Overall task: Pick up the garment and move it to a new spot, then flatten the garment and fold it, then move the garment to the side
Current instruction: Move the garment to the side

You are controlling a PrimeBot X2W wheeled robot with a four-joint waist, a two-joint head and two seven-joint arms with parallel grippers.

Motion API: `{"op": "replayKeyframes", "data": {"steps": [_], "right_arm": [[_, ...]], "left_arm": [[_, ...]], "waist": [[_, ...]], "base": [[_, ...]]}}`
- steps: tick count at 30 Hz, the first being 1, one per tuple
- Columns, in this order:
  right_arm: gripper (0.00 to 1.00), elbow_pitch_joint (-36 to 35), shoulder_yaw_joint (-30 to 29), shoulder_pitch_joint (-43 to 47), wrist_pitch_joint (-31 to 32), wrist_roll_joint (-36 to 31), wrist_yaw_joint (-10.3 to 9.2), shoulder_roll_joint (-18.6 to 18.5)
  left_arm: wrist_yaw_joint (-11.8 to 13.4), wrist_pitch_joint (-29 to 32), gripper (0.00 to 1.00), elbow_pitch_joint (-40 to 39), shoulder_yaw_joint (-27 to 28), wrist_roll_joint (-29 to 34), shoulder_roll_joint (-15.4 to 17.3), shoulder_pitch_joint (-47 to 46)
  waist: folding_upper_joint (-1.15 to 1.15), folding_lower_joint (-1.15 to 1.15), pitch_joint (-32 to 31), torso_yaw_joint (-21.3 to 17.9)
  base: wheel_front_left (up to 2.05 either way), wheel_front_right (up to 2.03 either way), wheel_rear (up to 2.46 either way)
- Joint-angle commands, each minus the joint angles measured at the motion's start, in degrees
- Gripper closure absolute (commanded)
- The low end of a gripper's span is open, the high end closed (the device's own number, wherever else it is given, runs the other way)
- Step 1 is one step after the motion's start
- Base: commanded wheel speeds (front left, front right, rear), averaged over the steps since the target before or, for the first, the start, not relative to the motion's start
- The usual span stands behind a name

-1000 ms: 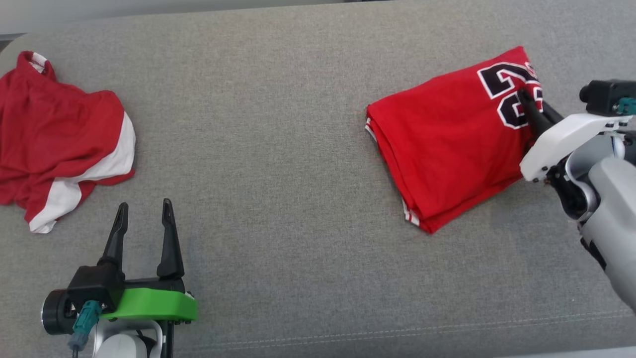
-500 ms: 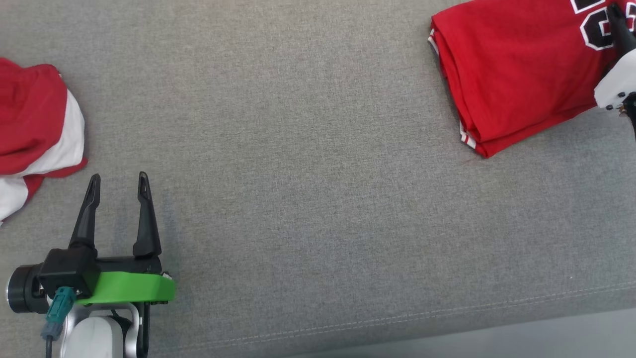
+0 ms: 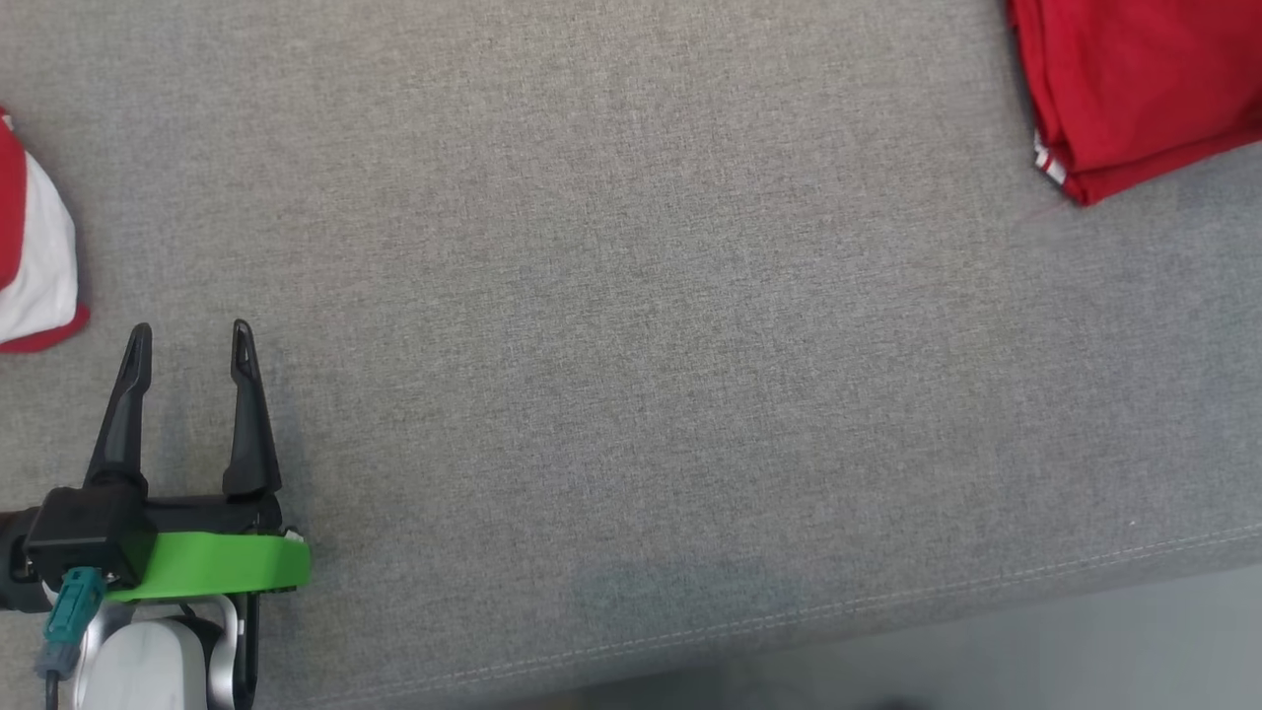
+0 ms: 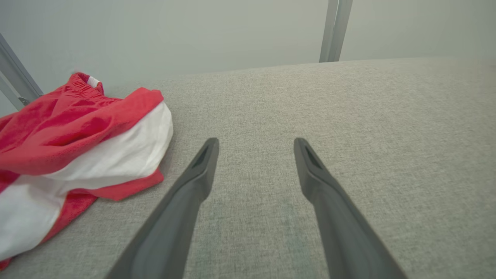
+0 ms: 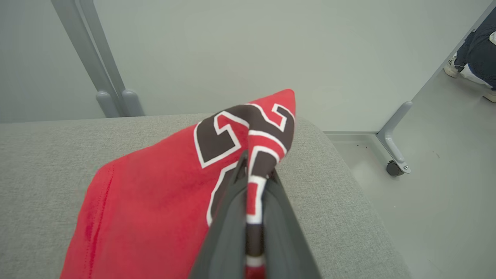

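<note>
The red jersey [image 3: 1134, 89] lies at two o'clock on the grey table [image 3: 631, 345], pinched tight in the right fingers [image 5: 228, 224]. Red-and-white clothes [image 3: 35, 266] lie at nine o'clock, near the spread left fingers [image 3: 246, 424].

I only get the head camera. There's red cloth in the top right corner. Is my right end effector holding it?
Observer: Yes. The right end effector is shut on the folded red jersey, at its corner with black and white numbers.
Operator: Is it near the edge?
Observer: That corner is close to the rounded end of the grey fabric cushion.
Operator: What's the red and white bit on my left?
Observer: A crumpled red and white garment, lying apart from the open left end effector.
</note>
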Motion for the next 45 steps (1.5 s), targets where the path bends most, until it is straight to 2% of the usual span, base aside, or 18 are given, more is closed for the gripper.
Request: {"op": "replayKeyframes", "data": {"steps": [1,4,14,15,16,17,23,29,37,45], "right_arm": [[1.0,0.3,0.2,-0.8,-0.3,-0.2,-0.03,-0.2],[1.0,1.4,1.0,-2.4,-1.2,-1.4,-0.03,-0.9],[1.0,5.5,2.7,-4.0,-1.3,-1.6,-0.03,0.2],[0.67,6.1,2.9,-4.2,-1.2,-1.9,-0.03,0.3],[0.05,6.6,3.1,-4.6,-1.8,-2.5,-0.03,0.1],[0.0,7.4,3.3,-4.9,-2.3,-3.1,-0.03,-0.2],[0.0,9.6,3.9,-6.3,-5.1,-5.6,-0.03,-0.1],[0.0,7.7,2.8,-5.3,-6.6,-6.2,-0.03,1.5],[0.0,-2.6,-5.4,1.1,-6.5,-7.1,-0.03,4.0],[0.0,-12.7,-15.2,13.0,-6.5,-13.3,-0.03,10.9]], "left_arm": [[-0.3,-0.1,0.0,-0.3,0.4,0.2,0.6,-1.0],[-0.4,-0.1,0.0,-0.6,0.4,0.3,0.8,-1.2],[-0.1,-0.1,0.0,-0.5,0.6,0.4,0.7,-1.4],[0.0,-0.1,0.0,-0.4,0.6,0.3,0.7,-1.4],[0.0,-0.1,0.0,-0.4,0.7,0.3,0.7,-1.4],[0.0,-0.1,0.0,-0.3,0.7,0.3,0.6,-1.4],[0.0,-0.1,0.0,0.0,0.6,0.3,0.2,-1.6],[0.1,-0.1,0.0,0.4,0.8,-0.2,-0.5,-1.3],[0.4,-0.1,0.0,1.1,1.0,-0.7,-1.8,0.4],[0.6,-0.1,0.0,1.5,1.6,-1.0,-2.7,2.0]], "waist": [[0.0,-0.01,0.7,-0.2],[0.0,-0.01,1.4,0.0],[0.0,-0.01,2.2,0.7],[0.0,-0.01,2.1,0.7],[0.0,-0.01,2.1,0.7],[0.0,-0.01,2.0,0.7],[0.0,-0.01,1.2,0.7],[0.0,-0.01,-1.1,0.7],[0.0,-0.01,-5.2,0.5],[0.0,-0.01,-9.5,0.4]], "base": [[0.0,0.0,0.0],[0.0,0.0,0.0],[0.0,0.0,0.0],[0.0,0.0,0.0],[0.0,0.0,0.0],[0.0,0.0,0.0],[0.0,0.0,0.0],[0.0,0.0,0.0],[0.0,0.0,0.0],[0.0,0.0,0.0]]}}
